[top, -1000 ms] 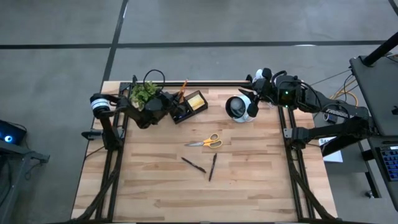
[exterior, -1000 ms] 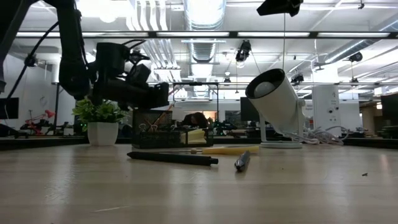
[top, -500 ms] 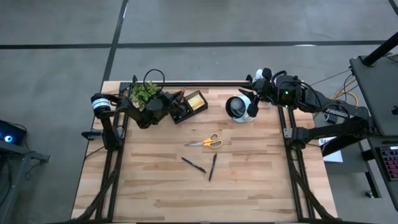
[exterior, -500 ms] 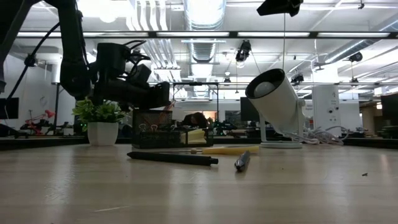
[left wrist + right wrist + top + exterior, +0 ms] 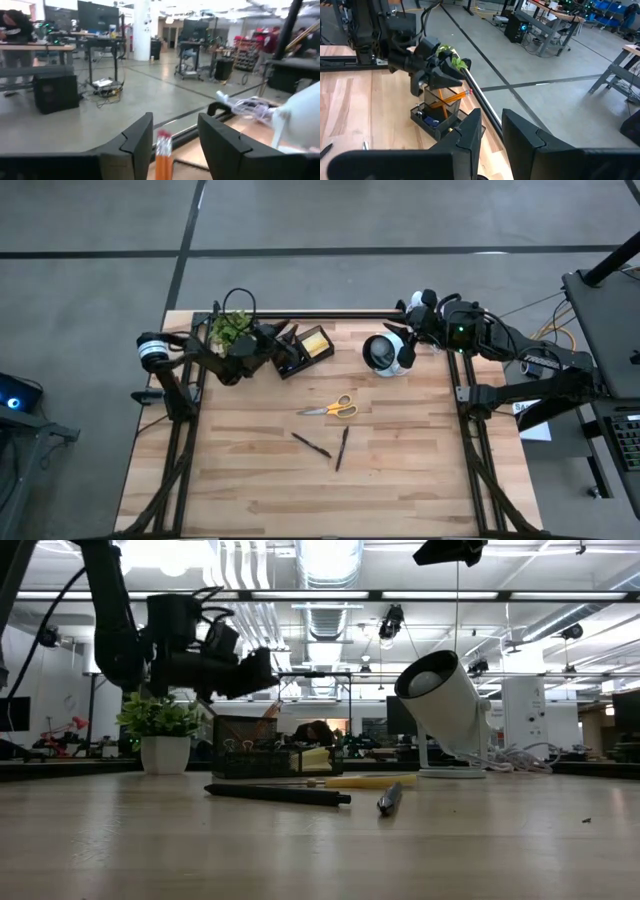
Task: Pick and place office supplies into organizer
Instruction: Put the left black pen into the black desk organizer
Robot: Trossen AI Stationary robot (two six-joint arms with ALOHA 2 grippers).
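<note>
The black organizer (image 5: 296, 356) stands at the far left of the table with a yellow sticky-note block (image 5: 317, 342) in it. An orange pencil (image 5: 452, 97) leans in its tall compartment. My left gripper (image 5: 175, 145) hovers open just above the organizer (image 5: 437, 119), and the pencil's eraser end (image 5: 162, 150) stands loose between its fingers. Scissors (image 5: 330, 408) and two dark pens (image 5: 311, 445) (image 5: 342, 448) lie flat mid-table. My right gripper (image 5: 491, 135) waits at the far right, open a little, with nothing between its fingers.
A small green plant (image 5: 230, 328) in a white pot (image 5: 165, 753) stands right beside the organizer, under my left arm. A white round cup-like thing (image 5: 383, 352) on a stand sits near my right gripper. A black rail (image 5: 340, 313) runs along the far edge.
My left gripper has opened over the organizer and let go of the pencil, which stays leaning in the tall compartment. The gripper has also risen a little and drawn back slightly toward the table's left edge.
</note>
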